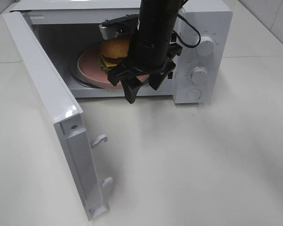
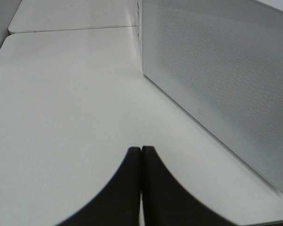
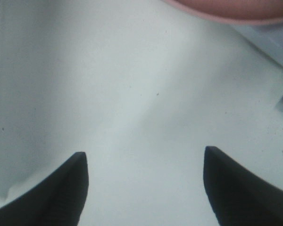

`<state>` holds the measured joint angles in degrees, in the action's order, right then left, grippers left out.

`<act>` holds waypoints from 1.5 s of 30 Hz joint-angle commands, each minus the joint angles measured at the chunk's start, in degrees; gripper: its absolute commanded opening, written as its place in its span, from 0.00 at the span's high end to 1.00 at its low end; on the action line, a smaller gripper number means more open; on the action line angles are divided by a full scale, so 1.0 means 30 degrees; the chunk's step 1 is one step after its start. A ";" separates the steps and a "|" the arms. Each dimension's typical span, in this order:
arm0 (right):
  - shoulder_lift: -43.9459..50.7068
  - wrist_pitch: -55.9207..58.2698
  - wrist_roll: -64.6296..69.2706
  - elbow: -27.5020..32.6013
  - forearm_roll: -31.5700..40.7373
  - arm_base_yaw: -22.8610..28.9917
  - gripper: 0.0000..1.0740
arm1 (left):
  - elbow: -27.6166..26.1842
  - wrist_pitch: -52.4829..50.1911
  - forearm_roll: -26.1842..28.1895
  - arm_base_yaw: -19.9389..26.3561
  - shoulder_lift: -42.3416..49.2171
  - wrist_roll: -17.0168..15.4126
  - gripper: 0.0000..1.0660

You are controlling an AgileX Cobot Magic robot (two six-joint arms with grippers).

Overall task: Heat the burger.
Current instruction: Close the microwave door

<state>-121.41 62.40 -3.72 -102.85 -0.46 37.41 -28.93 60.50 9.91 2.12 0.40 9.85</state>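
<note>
**Op:** Where's the burger relative to my right gripper?

**Eng:** Your small burger (image 1: 114,49), with its golden-brown round bun, yellow cheese and green lettuce, sits on the round pink plate (image 1: 91,67) inside the white box-shaped microwave (image 1: 212,28). Your black right gripper (image 1: 144,92) hangs just outside the oven mouth, in front of the burger and lower, over the white tabletop (image 1: 203,155). It touches neither burger nor plate.

**Op:** Jaws?

**Eng:** Your right gripper's fingers are spread wide with nothing between them. Its wrist view shows only a bare white surface between the tips, with the plate's pink rim at the frame edge. Your left gripper (image 2: 141,151) has its fingers pressed together and empty, over the tabletop near a white dotted panel of the microwave.

**Op:** Burger orientation?

**Eng:** It's upright, bun crown up, layers stacked vertically. The footprint is round, so you get no horizontal long axis. Your arm hides its right part in the high view. The white hinged door (image 1: 47,94) stands wide open on the left.
</note>
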 commanded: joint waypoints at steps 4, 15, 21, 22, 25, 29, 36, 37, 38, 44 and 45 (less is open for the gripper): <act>0.0210 0.3018 0.0306 -0.0076 -0.0115 -0.0057 0.39 | 0.0057 -0.0229 0.0076 -0.0076 0.0325 0.0057 1.00; 0.1184 0.2998 0.1451 0.0076 -0.0344 -0.0095 0.39 | 0.0057 -0.0229 0.0076 -0.0076 0.0325 0.0057 1.00; 0.2941 0.2998 0.1451 0.1795 -0.2005 -0.0191 0.39 | 0.0057 -0.0229 0.0076 -0.0076 0.0325 0.0057 1.00; 0.3648 0.2979 0.1528 0.2712 -0.2158 -0.0344 0.39 | 0.0057 -0.0229 0.0076 -0.0076 0.0325 0.0057 1.00; 0.4450 0.2979 0.1623 0.3705 -0.2101 -0.0936 0.39 | 0.0057 -0.0229 0.0076 -0.0076 0.0325 0.0057 1.00; 0.5596 0.2960 0.1833 0.5252 -0.2024 -0.2235 0.39 | 0.0057 -0.0229 0.0076 -0.0076 0.0325 0.0057 1.00; 0.7448 0.2960 0.2254 0.7277 -0.2044 -0.5596 0.39 | 0.0057 -0.0229 0.0076 -0.0076 0.0325 0.0057 1.00; 0.8002 0.2941 0.2540 0.7811 -0.2044 -0.6646 0.39 | 0.0057 -0.0229 0.0076 -0.0076 0.0325 0.0057 1.00; 0.8327 0.2941 0.2597 0.8136 -0.2044 -0.7143 0.39 | 0.0057 -0.0229 0.0076 -0.0076 0.0325 0.0057 1.00; 1.0046 0.2941 0.2674 0.9645 -0.2063 -0.8881 0.39 | 0.0057 -0.0229 0.0076 -0.0076 0.0325 0.0057 1.00; 1.0848 0.2941 0.2903 1.0351 -0.2082 -0.9377 0.39 | 0.0057 -0.0229 0.0076 -0.0076 0.0325 0.0057 1.00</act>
<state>-90.70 69.79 4.07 -73.40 -6.47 10.37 -28.93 60.50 9.91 2.12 0.40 9.85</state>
